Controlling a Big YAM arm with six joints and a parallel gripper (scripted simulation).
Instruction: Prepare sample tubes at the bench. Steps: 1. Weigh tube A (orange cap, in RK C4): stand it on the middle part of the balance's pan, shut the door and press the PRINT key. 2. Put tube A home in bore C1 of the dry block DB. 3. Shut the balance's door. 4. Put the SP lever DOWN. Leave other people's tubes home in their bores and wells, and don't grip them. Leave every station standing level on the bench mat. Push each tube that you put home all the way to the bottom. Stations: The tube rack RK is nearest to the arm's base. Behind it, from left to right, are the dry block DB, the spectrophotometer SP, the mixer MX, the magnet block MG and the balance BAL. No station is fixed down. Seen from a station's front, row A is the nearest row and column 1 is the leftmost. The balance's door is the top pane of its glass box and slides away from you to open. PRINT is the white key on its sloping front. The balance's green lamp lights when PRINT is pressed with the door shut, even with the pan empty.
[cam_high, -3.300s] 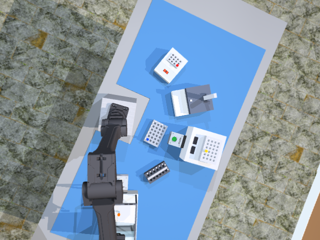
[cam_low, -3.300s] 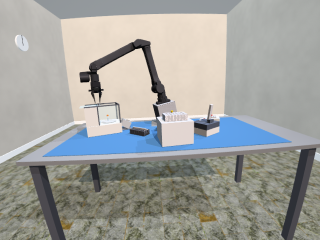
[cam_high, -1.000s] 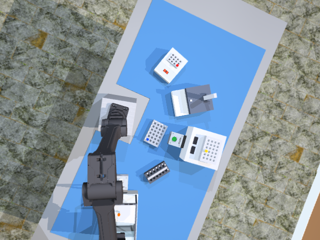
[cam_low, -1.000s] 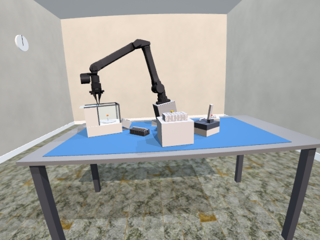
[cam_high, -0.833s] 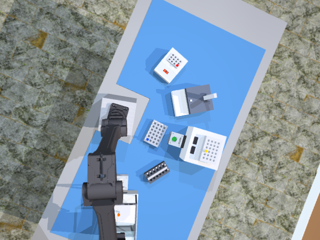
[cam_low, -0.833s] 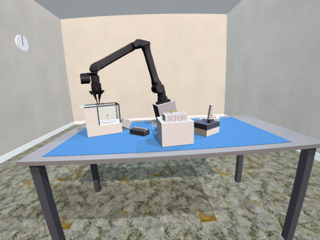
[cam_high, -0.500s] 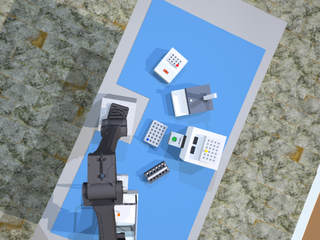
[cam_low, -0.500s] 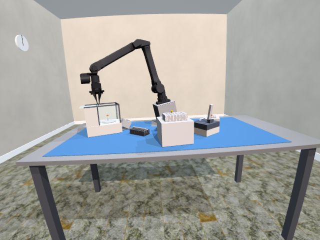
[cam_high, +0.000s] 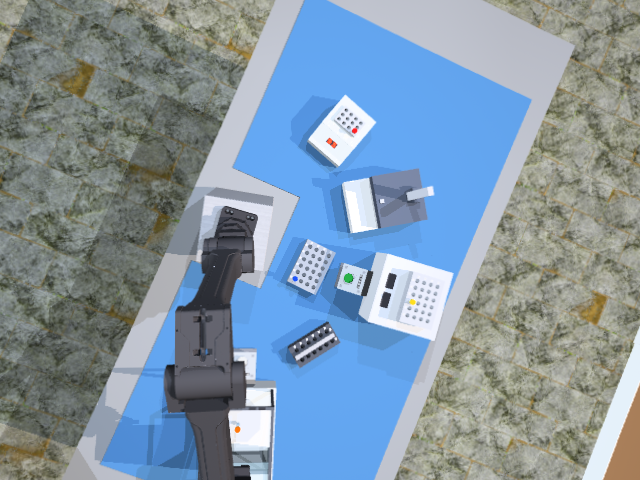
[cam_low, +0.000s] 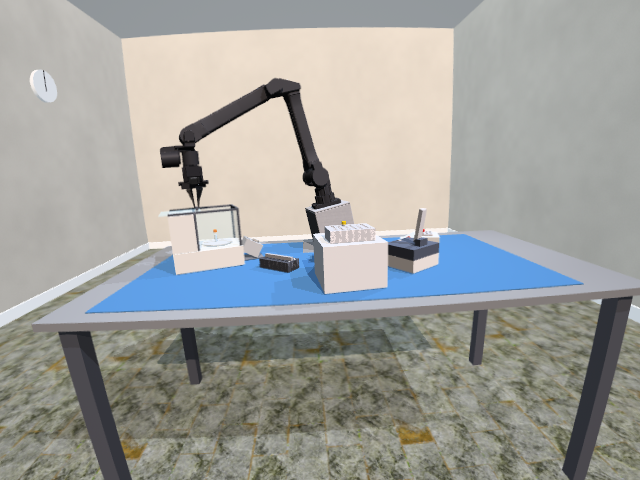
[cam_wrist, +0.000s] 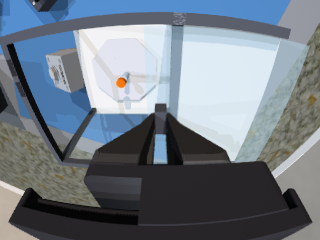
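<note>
On the left, the gripper (cam_low: 196, 207) (cam_wrist: 160, 118) is pinching the handle (cam_wrist: 160, 108) of the open door (cam_low: 164, 213) (cam_wrist: 215, 90). Tube A (cam_high: 237, 429) (cam_low: 215, 233) (cam_wrist: 121, 82) is standing mid-pan in the balance (cam_high: 273, 413) (cam_low: 206, 258) (cam_wrist: 100, 22), so placing's done; can't tell about PRINT. Door's looking next. Further right, the SP lever (cam_high: 419, 193) (cam_low: 420, 223) is sticking up and the dry block (cam_high: 317, 135) (cam_low: 431, 238) is awaiting A.
</note>
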